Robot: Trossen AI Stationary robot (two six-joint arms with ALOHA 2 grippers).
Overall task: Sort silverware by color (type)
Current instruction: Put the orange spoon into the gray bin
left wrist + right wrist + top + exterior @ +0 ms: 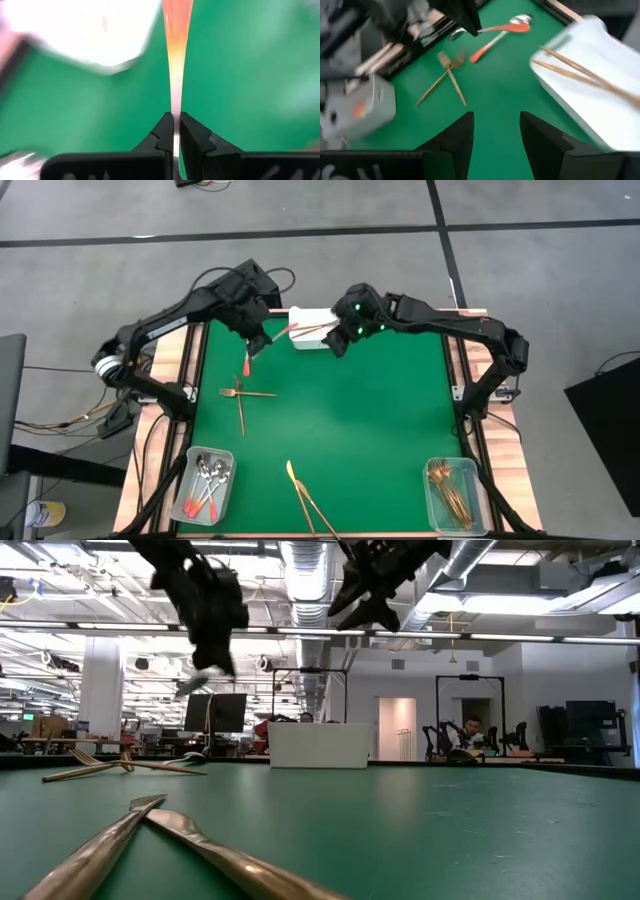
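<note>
My left gripper is at the far left of the green mat, raised well above it in the low view, and is shut on a red-handled spoon. Its red handle sticks out toward the white tray. A second red-handled spoon lies on the mat below it. My right gripper is open and empty, just right of the tray. Two gold forks lie crossed on the mat. My left gripper pinches the spoon between its two fingers at the pale end of the handle, where the red fades out. The red handle runs straight on past the fingertips, along the fingers. The spoon is lifted clear of the mat, with a silvery end showing below the gripper.
A clear bin at the near left holds red-handled spoons. A clear bin at the near right holds gold pieces. The tray holds thin gold pieces. Two gold pieces lie at the near edge. The mat's middle is bare.
</note>
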